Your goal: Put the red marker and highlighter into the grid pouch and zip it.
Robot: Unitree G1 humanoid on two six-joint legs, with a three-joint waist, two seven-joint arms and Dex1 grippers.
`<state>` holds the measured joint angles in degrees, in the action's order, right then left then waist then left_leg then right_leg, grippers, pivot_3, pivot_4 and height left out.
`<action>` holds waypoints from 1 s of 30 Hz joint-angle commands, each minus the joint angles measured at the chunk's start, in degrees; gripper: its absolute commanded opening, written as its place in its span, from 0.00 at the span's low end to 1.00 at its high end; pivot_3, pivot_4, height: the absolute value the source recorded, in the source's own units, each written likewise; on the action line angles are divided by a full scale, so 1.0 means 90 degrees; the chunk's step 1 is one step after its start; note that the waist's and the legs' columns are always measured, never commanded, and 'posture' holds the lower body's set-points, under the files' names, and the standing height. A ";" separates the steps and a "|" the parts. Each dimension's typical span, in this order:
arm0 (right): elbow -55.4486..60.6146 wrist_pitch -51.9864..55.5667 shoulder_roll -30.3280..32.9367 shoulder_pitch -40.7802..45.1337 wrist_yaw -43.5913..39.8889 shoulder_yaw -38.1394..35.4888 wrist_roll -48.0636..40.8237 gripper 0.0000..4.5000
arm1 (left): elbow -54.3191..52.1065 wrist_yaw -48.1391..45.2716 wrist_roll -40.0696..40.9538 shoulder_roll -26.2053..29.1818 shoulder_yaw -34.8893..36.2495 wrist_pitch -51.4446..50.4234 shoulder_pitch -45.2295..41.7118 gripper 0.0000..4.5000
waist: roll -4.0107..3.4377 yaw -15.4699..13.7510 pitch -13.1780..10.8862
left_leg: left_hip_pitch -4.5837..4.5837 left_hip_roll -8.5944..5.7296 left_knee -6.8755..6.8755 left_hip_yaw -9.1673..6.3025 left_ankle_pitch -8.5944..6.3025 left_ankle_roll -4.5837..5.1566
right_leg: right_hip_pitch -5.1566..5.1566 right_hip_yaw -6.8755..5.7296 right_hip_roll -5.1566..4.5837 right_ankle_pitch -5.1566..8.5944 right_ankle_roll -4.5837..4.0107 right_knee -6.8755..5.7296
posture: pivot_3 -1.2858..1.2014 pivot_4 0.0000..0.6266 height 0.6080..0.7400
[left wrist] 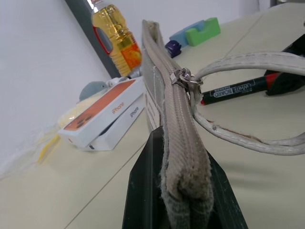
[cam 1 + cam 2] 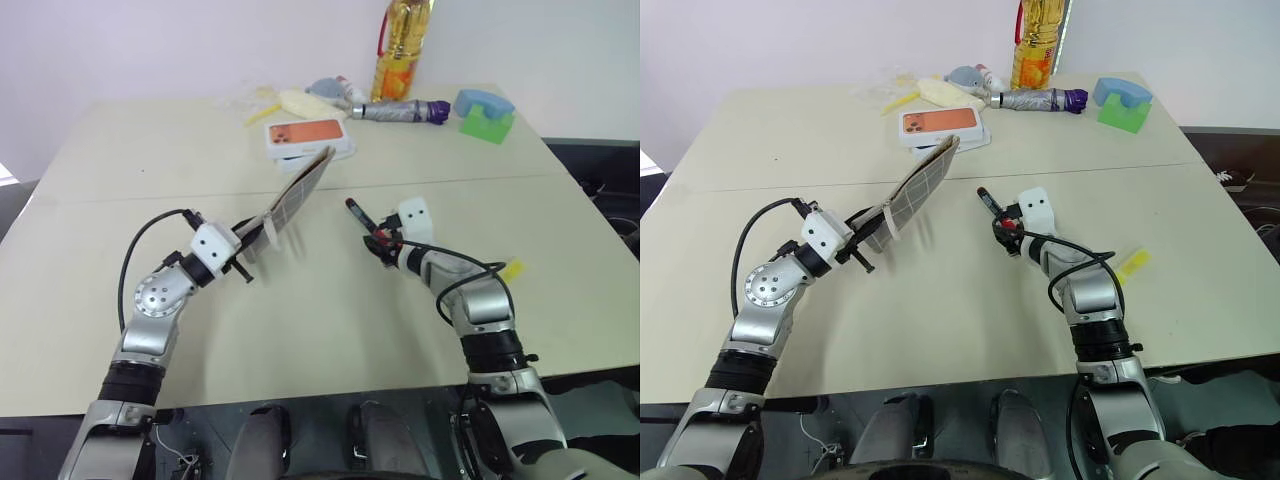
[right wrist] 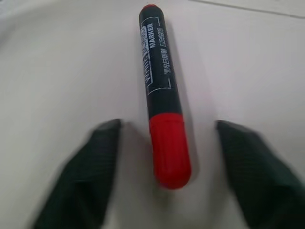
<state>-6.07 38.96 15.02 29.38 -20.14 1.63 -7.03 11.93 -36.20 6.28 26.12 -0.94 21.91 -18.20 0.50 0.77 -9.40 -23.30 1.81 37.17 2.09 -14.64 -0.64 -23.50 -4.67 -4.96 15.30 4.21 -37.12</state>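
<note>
Left gripper (image 2: 252,248) we note clamped on the grid pouch (image 2: 298,193), held raised and tilted over the table (image 2: 300,330), while our right gripper (image 3: 164,157) straddles the red marker (image 3: 160,90) lying there, fingers apart, not touching.

Counting from the orange phone box (image 2: 308,136) near the table's far edge: there are two phone boxes, the orange one stacked on a white one (image 1: 116,128). Behind the box stands one oil bottle (image 2: 402,45). Beside the box toward the bottle lies one folded umbrella (image 2: 402,110), and past that one green block (image 2: 486,125) with one blue block (image 2: 484,101) behind it. Nearer than the box: one grid pouch (image 2: 299,191), one red marker (image 3: 161,90), one highlighter (image 2: 1132,265). Two grippers, left gripper (image 2: 246,258) and right gripper (image 2: 380,243).
</note>
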 commanded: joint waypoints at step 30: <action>0.4722 0.0119 0.3147 -0.2545 -0.1940 -0.1457 -0.1167 0.07 | 0.0010 -0.1056 0.0404 -0.0797 -0.0586 -0.0433 -0.0035 0.00 | 0.0000 -0.0178 -0.0004 | -0.0002 -0.0003 0.0013 -0.0008 0.0000 0.0000 | 0.0007 0.0001 0.0005 0.0001 -0.0001 0.0007 | 0.52 0.24 1.00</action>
<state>35.65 40.68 42.94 5.74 -38.05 -10.72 -17.17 13.06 -45.76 9.64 19.09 -6.18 17.80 -17.87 0.50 -0.83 -9.44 -23.32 1.79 37.29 2.02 -14.64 -0.64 -23.43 -4.66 -4.91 15.31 4.20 -37.05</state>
